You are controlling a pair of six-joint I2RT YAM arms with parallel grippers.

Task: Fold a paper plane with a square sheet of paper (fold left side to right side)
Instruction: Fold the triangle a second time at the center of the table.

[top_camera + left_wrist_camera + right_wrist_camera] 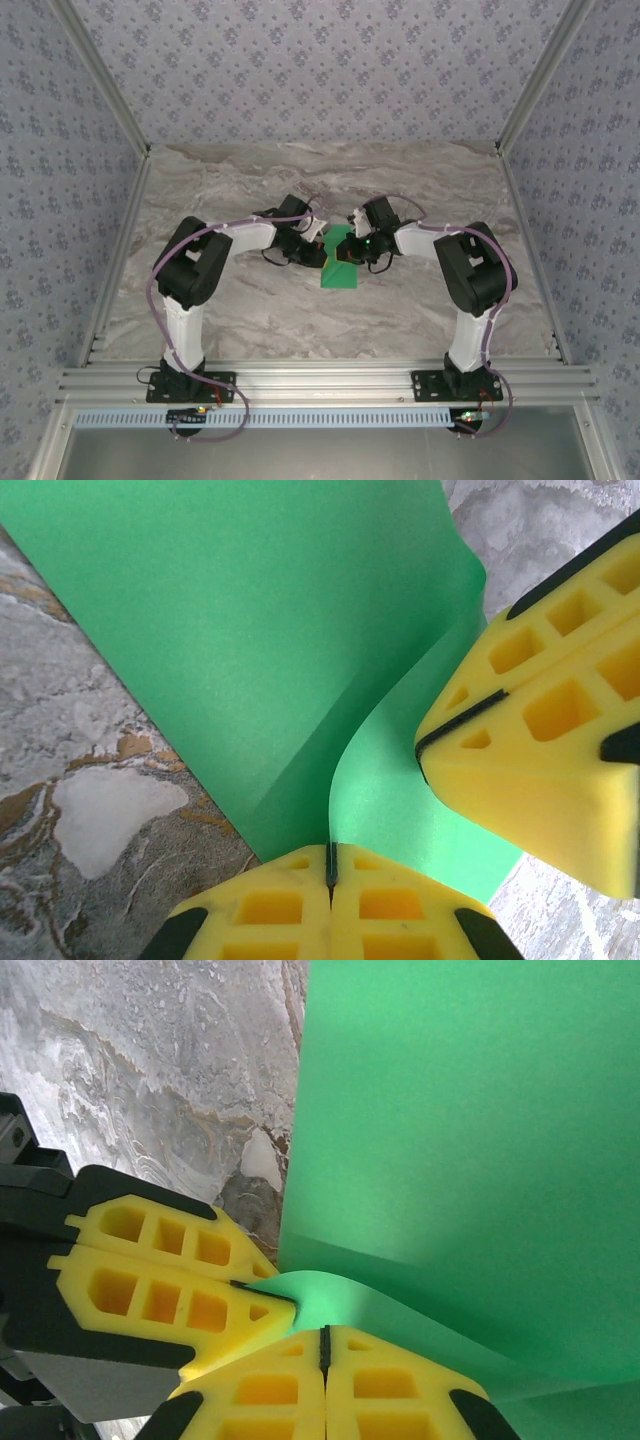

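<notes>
Bright even light; soft shadow gradients across paper (pixel 250 630); wrist views sharp.

Square sheet of paper (pixel 338 268): bright green, matte, unmarked. It lies mid-desk (pixel 250 310) and from above reads as a narrow strip running near to far, with its middle partly hidden. Most of it (pixel 250 630) lies flat on the surface. One edge portion is lifted, rising in a smooth, uncreased curl (pixel 330 1295).
</notes>
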